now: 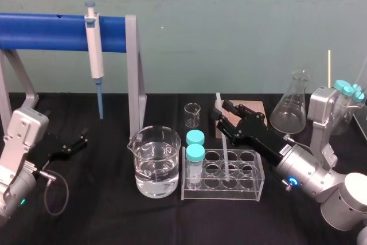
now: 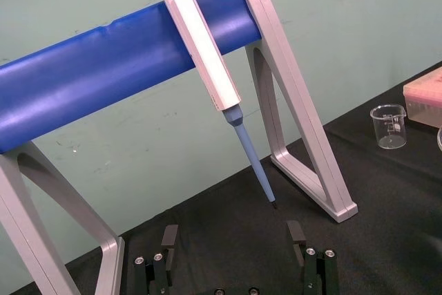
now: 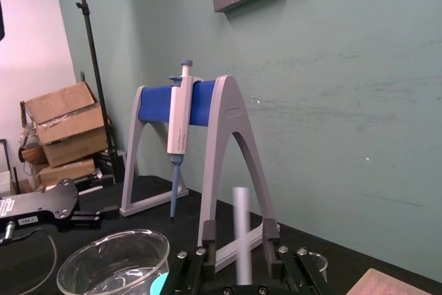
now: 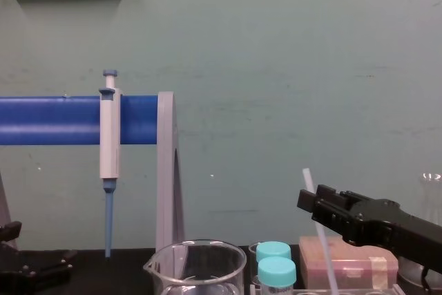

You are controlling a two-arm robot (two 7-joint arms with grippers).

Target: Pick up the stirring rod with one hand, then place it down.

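Fingers (image 3: 206,236) of the right gripper (image 1: 223,113) stand apart on either side of the stirring rod (image 1: 226,147). From the right wrist camera I see a gap between the rod and each finger, so they straddle it without pinching it. The rod stands tilted in the clear tube rack (image 1: 223,194), its lower end down in one of the middle holes and its upper end leaning toward the back wall. The fingers sit around its upper part, above the rack's back edge. In the chest view the rod crosses the tip of the black gripper and sticks out above it.

Two blue-capped tubes (image 1: 195,153) stand in the rack's left holes. Just beside the rack on the left is a beaker (image 1: 137,164) of water. Farther left and behind, a white-and-blue pipette (image 1: 94,50) hangs from the blue bar of a grey stand (image 1: 133,73).

I see the left gripper (image 2: 232,240) parked low over the black bench (image 1: 103,216) at the left edge, near the stand's foot. Its fingers (image 2: 168,240) are spread wide with nothing between them.
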